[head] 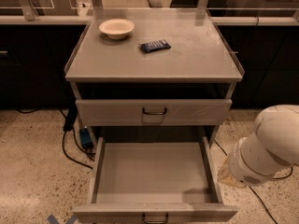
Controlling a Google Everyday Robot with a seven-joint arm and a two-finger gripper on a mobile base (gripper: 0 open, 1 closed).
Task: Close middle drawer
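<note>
The middle drawer (154,171) is pulled far out of the grey cabinet. Its flat interior is bare, and a small dark loop handle (155,217) sits on its low front panel at the bottom edge of the view. The taller-fronted top drawer (154,112) above it is shut. My white arm (268,148) comes in from the right. The cream-coloured gripper (225,172) shows just outside the drawer's right side wall, near its front corner, mostly hidden behind the arm. The lowest drawer is out of view.
A cream bowl (116,28) and a dark blue snack packet (155,45) lie on the cabinet top (196,59). Black cables and a blue plug (85,136) lie on the speckled floor left of the cabinet. Dark counters stand behind.
</note>
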